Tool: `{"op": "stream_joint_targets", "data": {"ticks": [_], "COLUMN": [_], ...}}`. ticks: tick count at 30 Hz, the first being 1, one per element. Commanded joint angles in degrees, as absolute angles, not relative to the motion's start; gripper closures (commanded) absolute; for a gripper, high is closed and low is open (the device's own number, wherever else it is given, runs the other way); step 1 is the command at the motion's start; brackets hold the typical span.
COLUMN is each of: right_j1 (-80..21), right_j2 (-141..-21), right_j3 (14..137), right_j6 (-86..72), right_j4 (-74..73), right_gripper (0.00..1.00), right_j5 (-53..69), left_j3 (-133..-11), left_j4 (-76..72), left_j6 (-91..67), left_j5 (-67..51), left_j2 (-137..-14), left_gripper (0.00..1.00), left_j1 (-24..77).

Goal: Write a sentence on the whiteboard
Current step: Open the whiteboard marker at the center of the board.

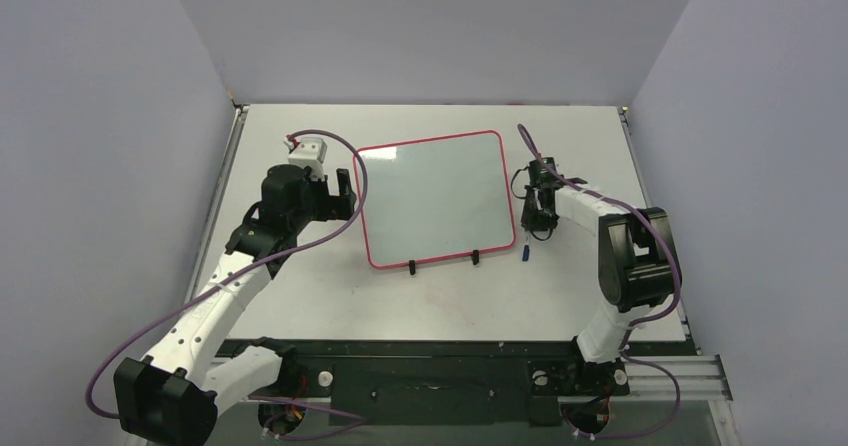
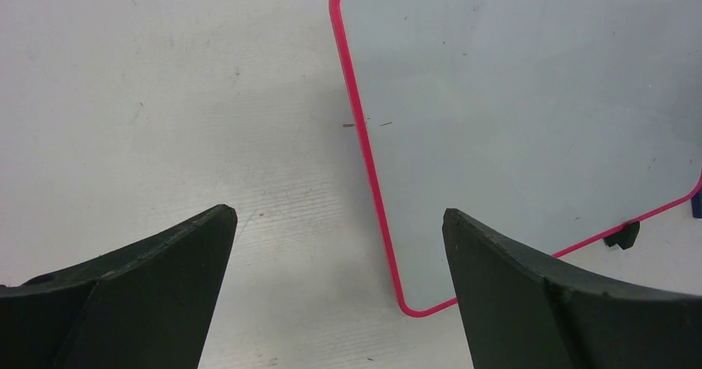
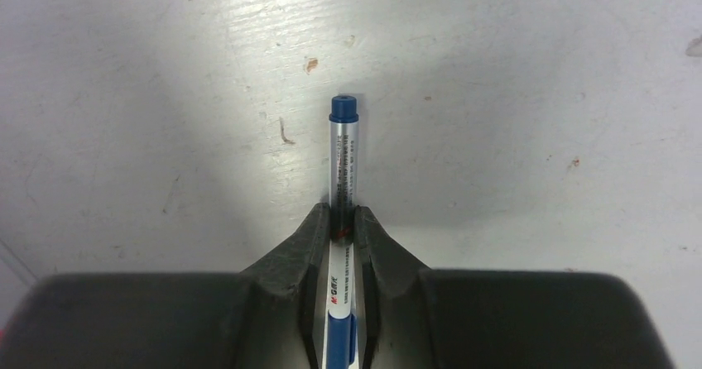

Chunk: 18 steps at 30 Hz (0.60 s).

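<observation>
One whiteboard (image 1: 435, 198) lies flat on the bench (image 1: 300, 301), its two black feet (image 1: 411, 267) on the edge nearest our bases. At its left edge our left pincer (image 2: 338, 213) gapes wide, gripping nothing. Just beside its right edge our right pincer (image 3: 343, 216) is clamped on a blue-ended marker (image 3: 343, 154).

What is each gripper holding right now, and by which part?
The right gripper pinches a marker by its barrel, a blue end sticking out ahead. The left gripper is open, holding nothing.
</observation>
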State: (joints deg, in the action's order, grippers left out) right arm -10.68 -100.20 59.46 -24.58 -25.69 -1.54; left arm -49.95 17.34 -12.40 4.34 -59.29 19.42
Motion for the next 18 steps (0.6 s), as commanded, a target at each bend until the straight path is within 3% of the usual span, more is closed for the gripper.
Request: {"op": "stream_joint_targets", "data": {"ticks": [1, 8, 18], "right_j1": [-10.92, -10.83, -11.6], "right_j2": [-101.07, -95.42, -76.26], "right_j3": [60.03, 59.06, 60.07], "right_j6": [-24.68, -27.59, -39.29], "right_j4": [-28.25, -30.33, -34.67], "right_gripper": [1.0, 1.0, 1.0], "right_j5": [-6.72, -12.23, -14.11], "left_j3": [-51.08, -50.81, -48.14], "left_j4": [14.94, 13.51, 6.73], "left_j6": [-11.36, -11.9, -17.26], "left_j5": [4.92, 0.73, -13.48], "left_j2": [-58.78, -59.04, -59.14], "left_gripper": [0.05, 0.06, 0.1], "left_j1": [19.75, 20.15, 22.7]}}
